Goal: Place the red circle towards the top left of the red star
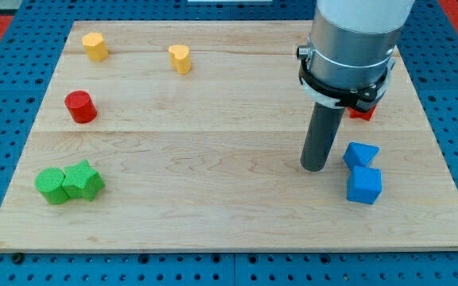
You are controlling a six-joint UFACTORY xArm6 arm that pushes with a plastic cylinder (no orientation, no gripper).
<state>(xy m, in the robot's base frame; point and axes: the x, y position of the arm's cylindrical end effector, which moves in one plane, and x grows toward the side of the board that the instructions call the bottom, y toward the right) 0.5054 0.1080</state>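
The red circle (79,106) is a short red cylinder at the view's left, mid-height on the wooden board (213,95). The red star (363,112) sits at the view's right, mostly hidden behind the arm's grey body; only a small red part shows. My tip (315,168) rests on the board below and left of the red star, just left of the two blue blocks, far to the right of the red circle.
A yellow block (95,47) and a yellow heart-like block (180,58) lie near the top left. Two green blocks (52,185) (83,180) touch at the bottom left. A blue angular block (360,153) and a blue cube (364,185) lie at the right.
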